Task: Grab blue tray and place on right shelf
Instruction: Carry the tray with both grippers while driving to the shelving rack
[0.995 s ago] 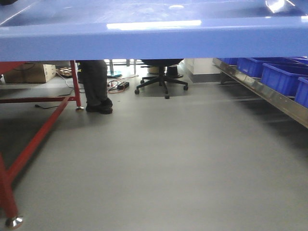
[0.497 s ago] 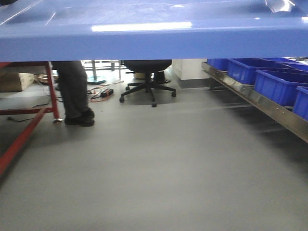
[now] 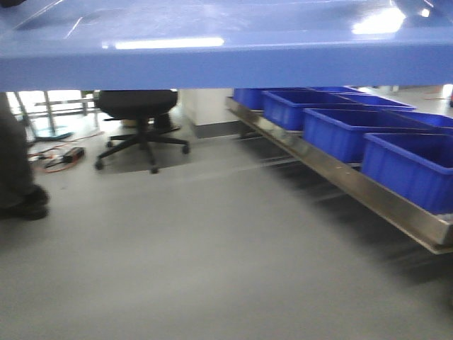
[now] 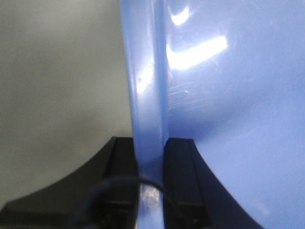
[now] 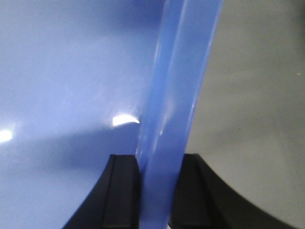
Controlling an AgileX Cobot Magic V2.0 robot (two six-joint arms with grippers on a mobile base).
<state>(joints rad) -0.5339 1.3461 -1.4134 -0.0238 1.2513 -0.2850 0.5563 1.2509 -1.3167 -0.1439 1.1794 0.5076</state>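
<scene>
Since 0.5 s ago the right shelf [image 3: 347, 180] has slid toward centre — now at 3 o'clock. The left gripper [image 4: 150, 145] and right gripper [image 5: 157, 162] each clamp the rim of the blue tray [image 3: 226, 67], at 12 o'clock.

Blue tray [image 3: 226, 67]: glossy, light blue, spans the whole top of the view from edge to edge; bright light reflections on its upper surface.
Right shelf [image 3: 333, 170]: steel rack with a shiny front lip, running low above the floor from the right foreground back toward the middle.
Blue bins [image 3: 407, 166]: deep, darker blue, standing in a row on the shelf behind the lip.
Office chair [image 3: 138, 120]: black, on a wheeled star base, left background; its seat meets the tray's lower edge.
Person's leg [image 3: 15, 170]: dark trousers and black shoe at the left edge.
Cables [image 3: 58, 157]: a tangle on the floor between leg and chair.
Floor [image 3: 198, 262]: grey, smooth, blurred.
</scene>
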